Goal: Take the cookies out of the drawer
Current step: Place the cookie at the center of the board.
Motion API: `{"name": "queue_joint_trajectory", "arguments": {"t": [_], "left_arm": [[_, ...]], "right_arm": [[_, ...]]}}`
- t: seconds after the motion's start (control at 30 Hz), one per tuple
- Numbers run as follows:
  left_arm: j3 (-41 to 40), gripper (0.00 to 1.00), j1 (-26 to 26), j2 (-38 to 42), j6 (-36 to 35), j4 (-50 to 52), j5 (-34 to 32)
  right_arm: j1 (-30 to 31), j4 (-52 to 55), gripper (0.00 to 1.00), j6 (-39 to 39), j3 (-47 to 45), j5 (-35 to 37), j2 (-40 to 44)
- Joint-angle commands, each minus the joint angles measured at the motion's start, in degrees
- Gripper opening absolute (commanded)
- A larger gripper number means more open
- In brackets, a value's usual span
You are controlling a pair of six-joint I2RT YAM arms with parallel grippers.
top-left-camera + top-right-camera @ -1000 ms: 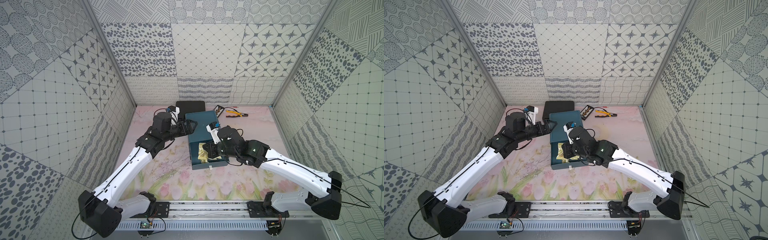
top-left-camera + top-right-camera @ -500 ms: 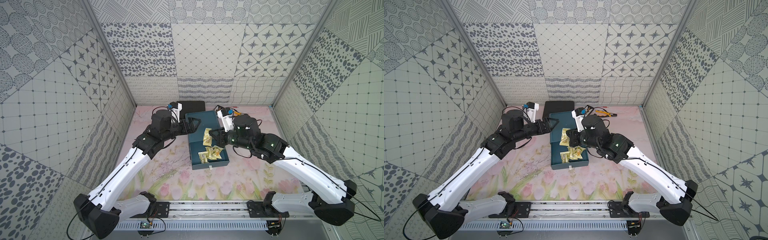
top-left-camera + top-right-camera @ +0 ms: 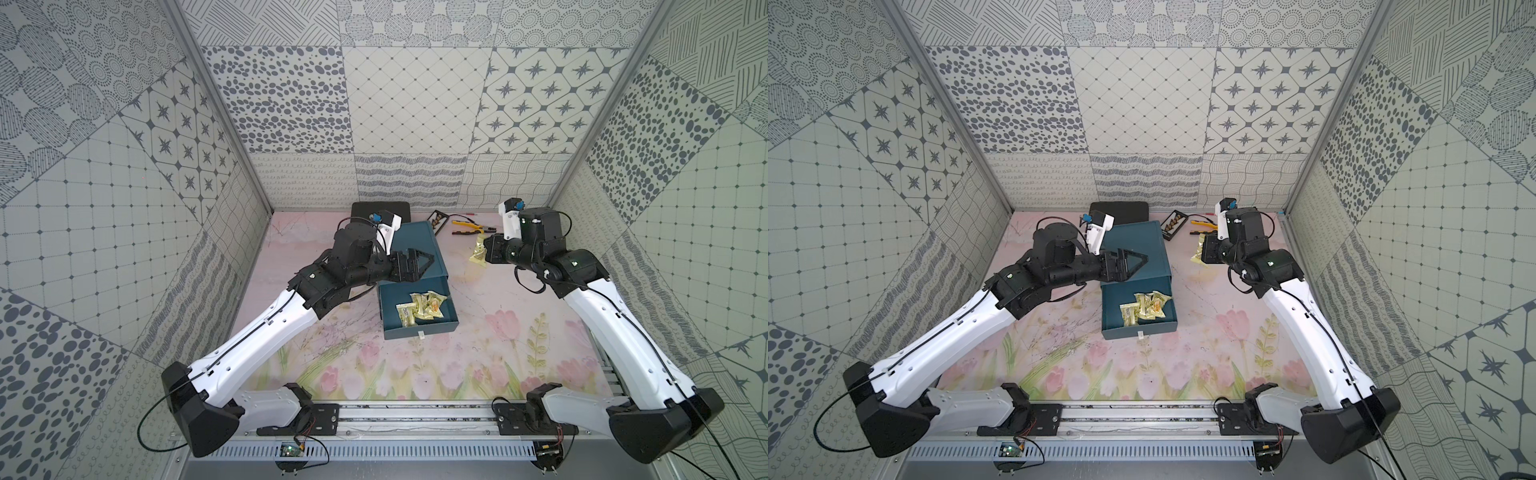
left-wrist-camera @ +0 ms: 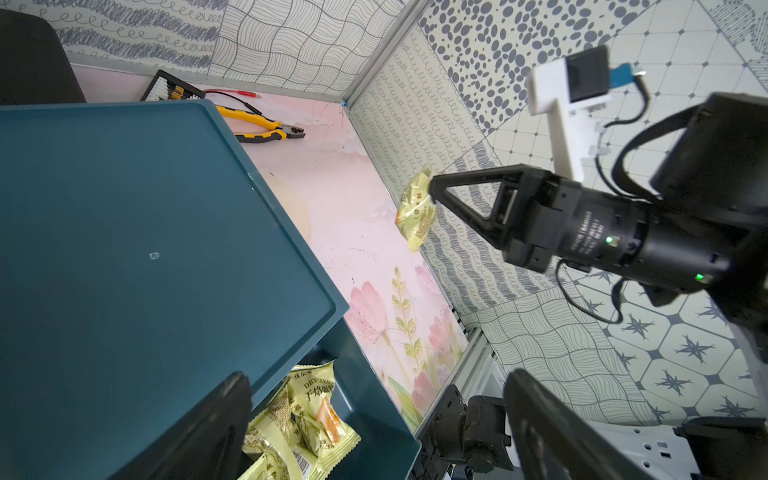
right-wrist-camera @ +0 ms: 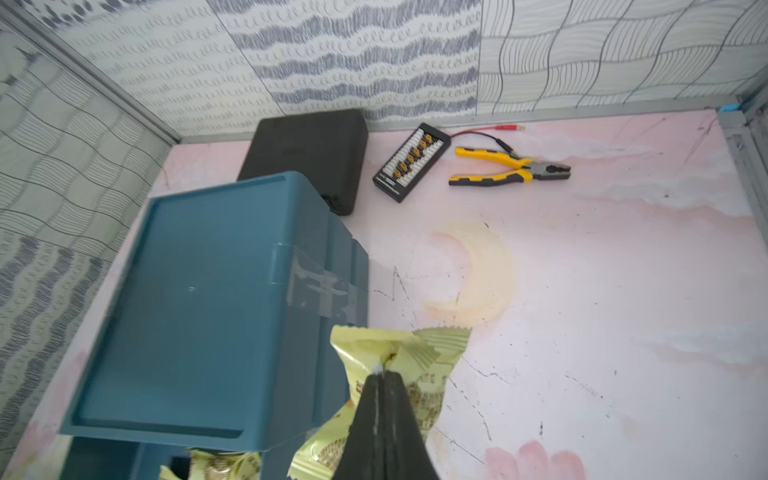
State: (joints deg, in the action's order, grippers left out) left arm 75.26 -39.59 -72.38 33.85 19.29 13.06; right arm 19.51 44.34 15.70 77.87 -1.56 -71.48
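Note:
A teal cabinet [image 3: 419, 245] [image 3: 1142, 241] stands mid-table with its drawer [image 3: 419, 330] [image 3: 1138, 328] pulled out toward the front. Several shiny gold cookies [image 3: 422, 311] [image 3: 1144, 308] [image 4: 307, 415] lie in the drawer. My right gripper [image 3: 485, 249] [image 3: 1203, 249] [image 5: 382, 374] is shut on one gold cookie packet [image 3: 478, 250] [image 4: 415, 212] [image 5: 419, 353]. It holds the packet in the air to the right of the cabinet, above the table. My left gripper [image 3: 430, 261] [image 3: 1142, 259] [image 4: 378, 376] hovers open over the cabinet's top near its front edge, with nothing between its fingers.
Yellow-handled pliers [image 3: 471, 226] [image 5: 511, 170] and a slim black tray of small brown pieces [image 3: 437, 217] [image 5: 411, 162] lie at the back right. A black box [image 3: 380, 208] [image 5: 307, 145] sits behind the cabinet. Patterned walls close in three sides.
My right gripper has lifted a gold packet out of the drawer and carried it right and back, away from the cabinet. The left arm has moved to the right and slightly up.

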Motion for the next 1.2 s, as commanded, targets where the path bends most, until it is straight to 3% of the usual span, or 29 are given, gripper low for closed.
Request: {"name": "queue_joint_trajectory", "arguments": {"t": [0.0,0.3,0.63,1.17], "left_arm": [[0.68,0.99,-1.92,-1.01,-2.37,2.92,-5.41],[-0.22,0.99,-2.86,0.17,-4.43,9.42,-15.31],[-1.51,0.99,-1.03,2.37,-5.28,13.06,-24.31],[-5.29,0.99,2.06,5.32,-3.47,12.24,-20.97]], "right_arm": [[-2.10,-3.66,0.00,-4.27,-4.61,-4.47,-3.82],[-2.63,-14.70,0.00,-3.44,-11.01,-5.71,-12.84],[-1.78,-20.14,0.00,-4.81,-11.10,-6.71,-24.31],[1.27,-20.50,0.01,-7.41,-7.55,-4.49,-32.80]]}}
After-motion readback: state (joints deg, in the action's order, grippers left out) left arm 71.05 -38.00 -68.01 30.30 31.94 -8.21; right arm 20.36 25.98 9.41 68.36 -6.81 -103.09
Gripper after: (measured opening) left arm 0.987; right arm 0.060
